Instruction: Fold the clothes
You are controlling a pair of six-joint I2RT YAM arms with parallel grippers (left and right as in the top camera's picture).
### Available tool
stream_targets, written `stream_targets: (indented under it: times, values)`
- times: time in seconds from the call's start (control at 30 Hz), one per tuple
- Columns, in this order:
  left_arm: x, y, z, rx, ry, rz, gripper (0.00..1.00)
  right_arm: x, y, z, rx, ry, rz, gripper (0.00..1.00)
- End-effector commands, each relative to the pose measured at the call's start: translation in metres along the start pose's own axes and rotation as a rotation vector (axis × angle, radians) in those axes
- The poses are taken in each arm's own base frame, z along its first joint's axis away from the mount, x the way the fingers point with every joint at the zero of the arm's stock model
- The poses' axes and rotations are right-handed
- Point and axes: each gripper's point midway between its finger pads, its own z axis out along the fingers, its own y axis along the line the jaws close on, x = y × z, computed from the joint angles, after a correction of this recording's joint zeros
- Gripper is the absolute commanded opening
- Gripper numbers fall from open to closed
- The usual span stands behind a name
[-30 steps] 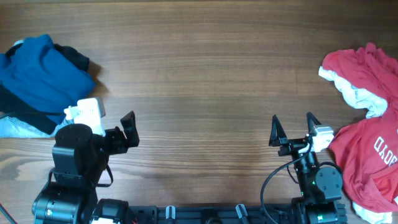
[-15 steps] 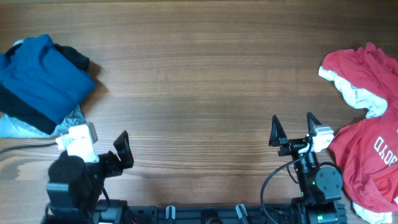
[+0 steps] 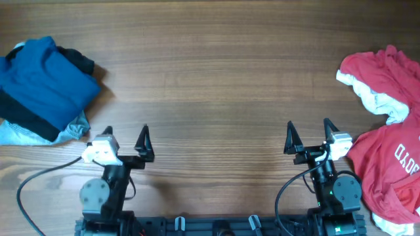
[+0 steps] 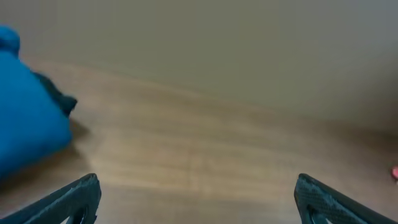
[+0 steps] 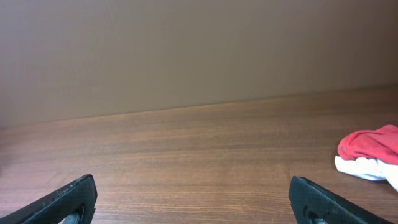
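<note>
A folded dark blue T-shirt (image 3: pixel 42 78) lies on a small stack at the far left, with black and pale blue cloth under it; its edge also shows in the left wrist view (image 4: pixel 28 127). A heap of red shirts with white lettering (image 3: pixel 387 141) lies at the far right; a bit of it shows in the right wrist view (image 5: pixel 372 152). My left gripper (image 3: pixel 126 136) is open and empty near the front edge, right of the blue stack. My right gripper (image 3: pixel 308 136) is open and empty, left of the red heap.
The wooden table (image 3: pixel 210 78) spans the view. A black cable (image 3: pixel 39 180) loops at the front left beside the left arm's base. A plain wall stands behind the table in both wrist views.
The left arm has drawn back from the blue stack and swung to point straight ahead, its gripper now open near the front edge. The right arm has not moved.
</note>
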Motion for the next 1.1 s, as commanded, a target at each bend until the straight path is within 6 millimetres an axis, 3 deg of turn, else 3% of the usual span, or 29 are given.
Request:
stream_targets:
  times: [0.0,0.1,1.07]
  values:
    - [0.008,-0.002,0.006,0.040,-0.045,0.064,1.00,-0.002,0.002,-0.001,-0.012,-0.009,-0.007,0.99]
    - [0.024,-0.002,0.008,0.056,-0.001,0.097,1.00,-0.002,0.002,-0.001,-0.012,-0.009,-0.007,1.00]
    - [0.024,-0.002,0.008,0.058,-0.002,0.096,1.00,-0.002,0.002,-0.001,-0.012,-0.009,-0.006,0.99]
